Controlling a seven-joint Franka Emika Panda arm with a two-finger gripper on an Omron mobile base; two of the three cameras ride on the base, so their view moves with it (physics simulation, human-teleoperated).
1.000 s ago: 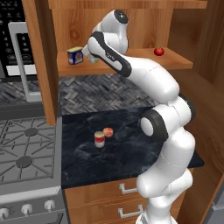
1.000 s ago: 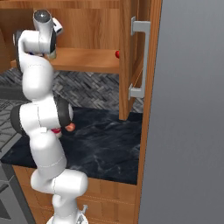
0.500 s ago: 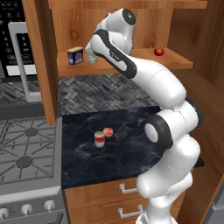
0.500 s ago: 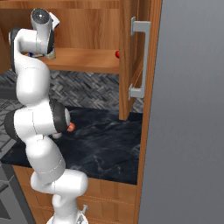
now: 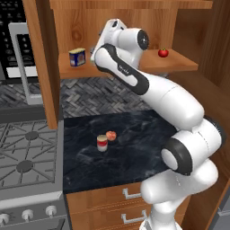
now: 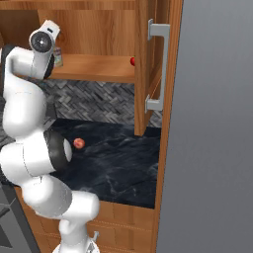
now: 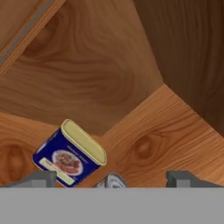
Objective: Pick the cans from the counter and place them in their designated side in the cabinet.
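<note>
My gripper (image 7: 110,179) is up inside the cabinet (image 5: 179,63), just over its plank shelf (image 6: 99,66) at the left end, and it is open with the fingertips (image 7: 38,178) far apart. The silver top of the greenish-yellow can (image 7: 111,180) shows low between them, touching neither; the can (image 6: 58,57) stands on the shelf beside my hand. The red-and-white can (image 5: 102,143) stands upright on the black counter (image 5: 139,152), far below the gripper.
A squat blue-and-yellow tin (image 5: 77,57) sits on the shelf just left of my hand. A small red fruit (image 5: 163,53) lies at the shelf's right end, another (image 5: 111,135) beside the counter can. The grey stove (image 5: 27,152) lies left; the cabinet door (image 6: 158,64) stands open at right.
My wrist has dropped lower in front of the shelf and the hand has tilted. The cans, the tin and the fruits have not moved.
</note>
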